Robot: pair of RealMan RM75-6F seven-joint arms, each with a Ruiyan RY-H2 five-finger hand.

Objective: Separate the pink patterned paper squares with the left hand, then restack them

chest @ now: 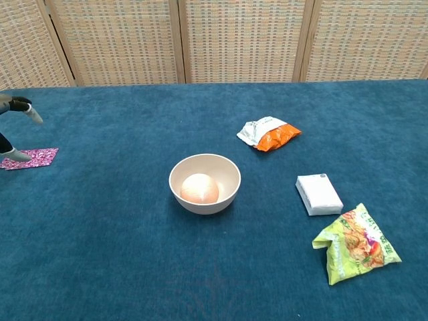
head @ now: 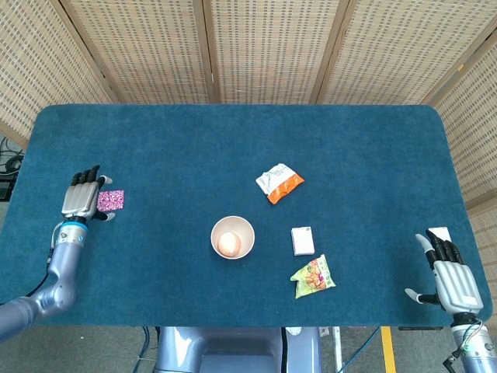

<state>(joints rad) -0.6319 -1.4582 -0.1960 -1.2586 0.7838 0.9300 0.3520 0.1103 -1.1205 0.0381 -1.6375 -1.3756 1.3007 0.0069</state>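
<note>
The pink patterned paper squares (head: 113, 200) lie as one flat stack near the table's left edge, also seen in the chest view (chest: 37, 158). My left hand (head: 83, 199) hovers over the stack's left part with its fingers spread. In the chest view the left hand's (chest: 19, 105) thumb tip touches the paper while the other fingers stay lifted above it. My right hand (head: 447, 273) sits at the table's front right corner, fingers extended and holding nothing.
A beige bowl (head: 214, 231) with an orange ball in it stands mid-table. An orange-and-white snack packet (head: 279, 183), a white box (head: 302, 240) and a green snack bag (head: 313, 276) lie to its right. A white card (head: 439, 232) lies by the right hand.
</note>
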